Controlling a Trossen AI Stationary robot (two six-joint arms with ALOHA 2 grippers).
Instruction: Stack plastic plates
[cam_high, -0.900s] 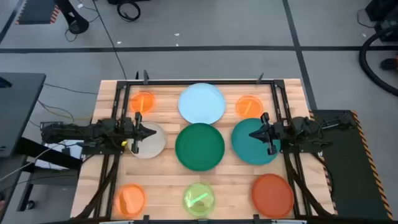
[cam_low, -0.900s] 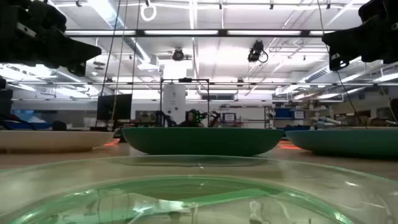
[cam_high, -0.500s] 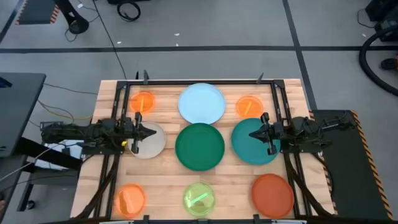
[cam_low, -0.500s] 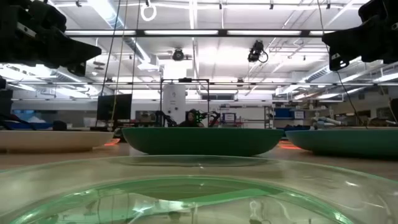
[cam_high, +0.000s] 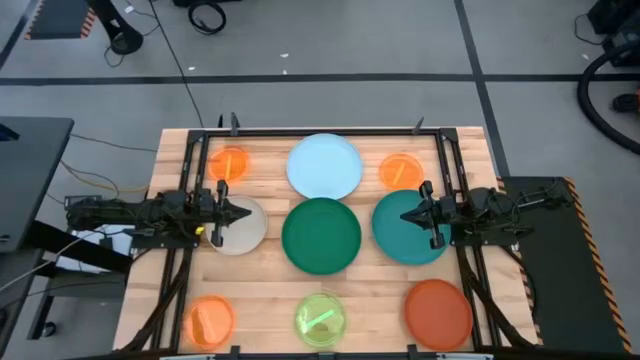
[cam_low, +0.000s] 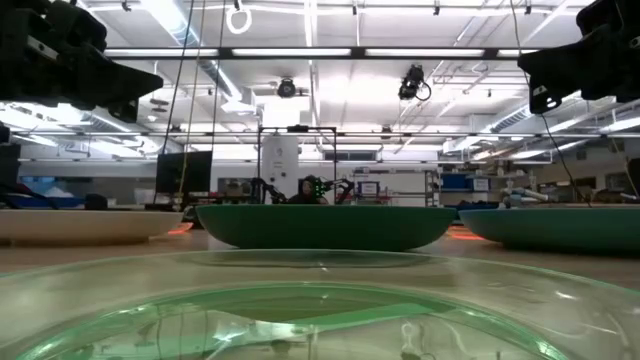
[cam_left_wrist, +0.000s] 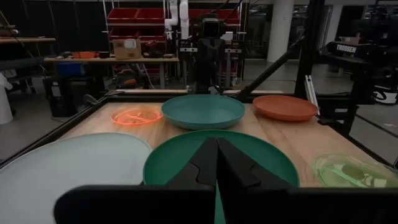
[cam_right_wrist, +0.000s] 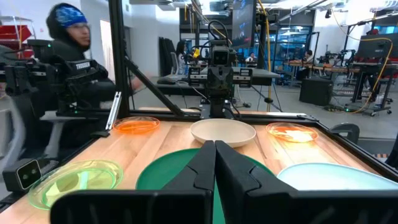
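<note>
Nine plastic plates lie flat and apart on the wooden table. The far row holds an orange plate (cam_high: 230, 163), a light blue one (cam_high: 324, 166) and another orange one (cam_high: 401, 171). In the middle row are beige (cam_high: 243, 228), dark green (cam_high: 321, 235) and teal (cam_high: 405, 240). Nearest are orange (cam_high: 211, 320), lime green (cam_high: 320, 320) and red-orange (cam_high: 438, 312). My left gripper (cam_high: 246, 213) hangs shut above the beige plate, pointing at the dark green one (cam_left_wrist: 261, 163). My right gripper (cam_high: 404, 216) hangs shut above the teal plate, facing the dark green one.
A black frame (cam_high: 320, 131) runs around the table's edges. Bare wood shows in the gaps between the plates. In the right wrist view a person (cam_right_wrist: 69, 37) is beyond the table's left side.
</note>
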